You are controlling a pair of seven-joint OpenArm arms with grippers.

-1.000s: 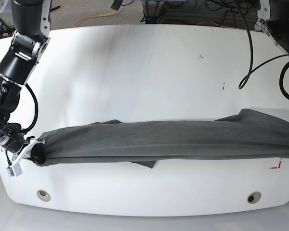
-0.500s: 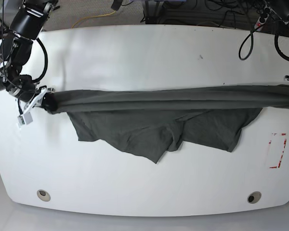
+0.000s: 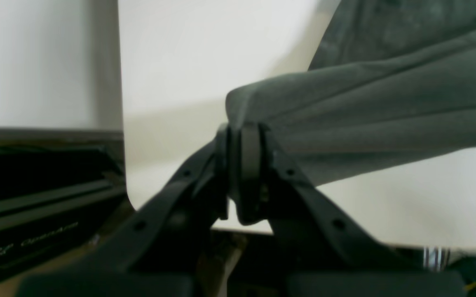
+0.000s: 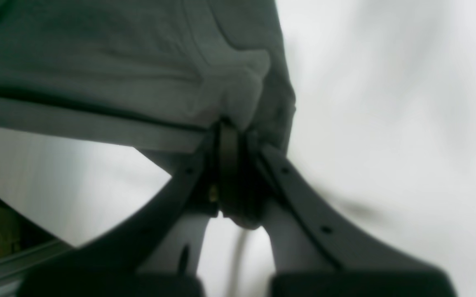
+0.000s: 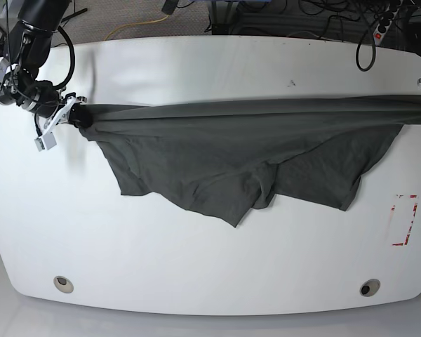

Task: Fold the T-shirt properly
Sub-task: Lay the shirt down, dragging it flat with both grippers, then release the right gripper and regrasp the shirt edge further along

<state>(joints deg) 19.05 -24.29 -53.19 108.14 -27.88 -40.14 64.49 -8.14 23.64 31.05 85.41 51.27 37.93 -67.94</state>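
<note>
The dark grey T-shirt is stretched wide between my two grippers, its top edge pulled taut across the table. Its lower part trails toward the front in uneven flaps. In the base view my right gripper is shut on the bunched left end of the T-shirt. The right wrist view shows that gripper clamped on a wad of the fabric. My left gripper is shut on the other end of the cloth. In the base view that end runs off the right edge.
The white table has two round holes near its front edge. A red tape mark lies at the right. Cables and a power strip lie beyond the far edge. A black box shows beside the table in the left wrist view.
Both grippers have carried the stretched T-shirt from near the front edge toward the far side. The rolled-up bundle has opened, and its lower part now spreads out below the taut edge.
</note>
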